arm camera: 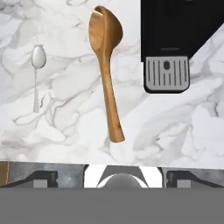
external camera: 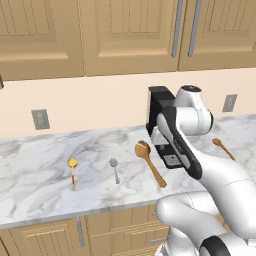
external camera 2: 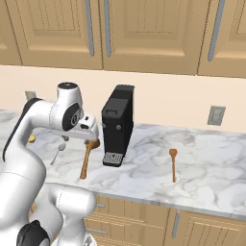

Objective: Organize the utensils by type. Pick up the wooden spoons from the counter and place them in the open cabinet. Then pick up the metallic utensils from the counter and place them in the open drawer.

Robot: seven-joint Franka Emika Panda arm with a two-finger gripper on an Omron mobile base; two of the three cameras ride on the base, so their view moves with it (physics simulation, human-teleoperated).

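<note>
Overhead, my gripper (arm camera: 112, 177) is hanging above the counter (external camera: 30, 185) with its jaws standing wide apart and nothing between them, the two dark fingertips (arm camera: 43, 178) showing far apart at the bottom of the hand view. Directly below me, the wooden spoon (arm camera: 106, 65) is lying flat on the white marble, its bowl pointing away from me toward the wall and its handle running back toward the counter's front edge. Just to its left in the hand view, the silver spoon (arm camera: 36, 74) is lying roughly parallel and apart from it, bowl also toward the wall. Farther left along the counter in the left base view, the gold utensil (external camera: 73, 170) is resting by itself, well apart from the silver spoon (external camera: 115, 169). On the other side of the wooden spoon (external camera: 149, 162), a black coffee machine (external camera 2: 117, 126) is standing upright against the wall, its grey drip tray (arm camera: 167, 73) facing the front edge and lying beside the spoon without touching it. Beyond the machine, a second wooden spoon (external camera 2: 173, 163) is lying on the marble, well apart from everything else. Above the counter, the tan cabinets (external camera 2: 144, 33) are showing closed doors.
</note>
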